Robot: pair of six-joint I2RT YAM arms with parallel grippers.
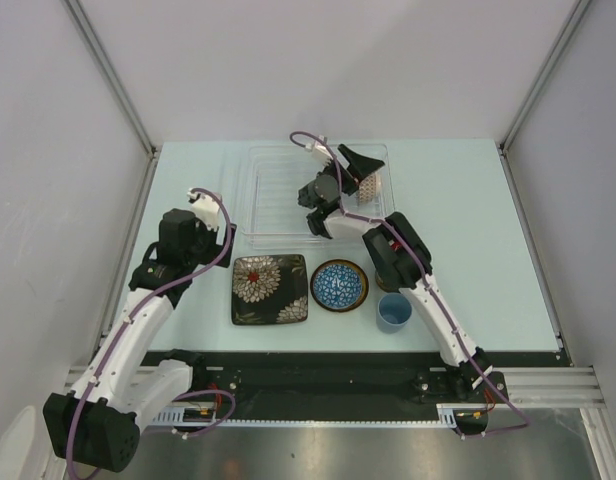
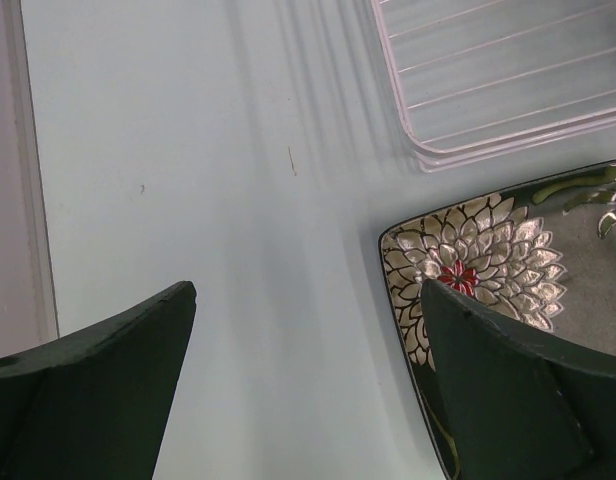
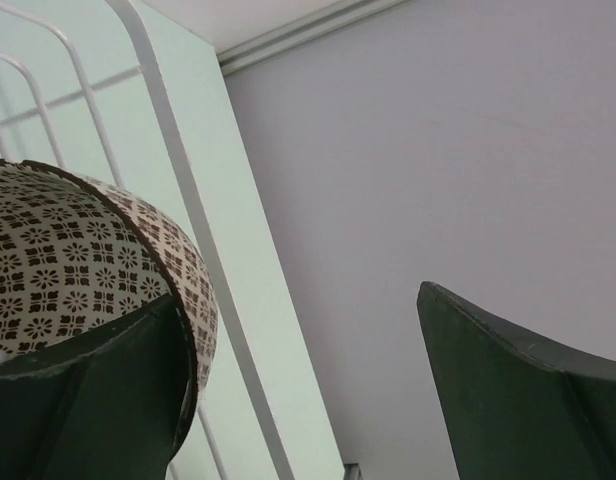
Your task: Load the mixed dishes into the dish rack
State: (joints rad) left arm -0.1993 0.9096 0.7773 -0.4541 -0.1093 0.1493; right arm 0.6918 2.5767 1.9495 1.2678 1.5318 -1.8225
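My right gripper [image 3: 300, 296] stands apart, beige patterned bowl [image 3: 58, 260] lower left: stiff, slick, breakable, I'd judge; pinch its rim. Left gripper [image 2: 308, 288] apart too.

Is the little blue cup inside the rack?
No, the cup stands on the table beside the blue bowl, outside the rack.

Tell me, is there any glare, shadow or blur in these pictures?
Top external: even, soft light; the clear plastic dish rack nearly vanishes against the pale table. Left wrist: grey shadow streaks on the table, sheen on the black square floral plate. Right wrist: the beige patterned bowl looks sharp, the dark fingers loom large.
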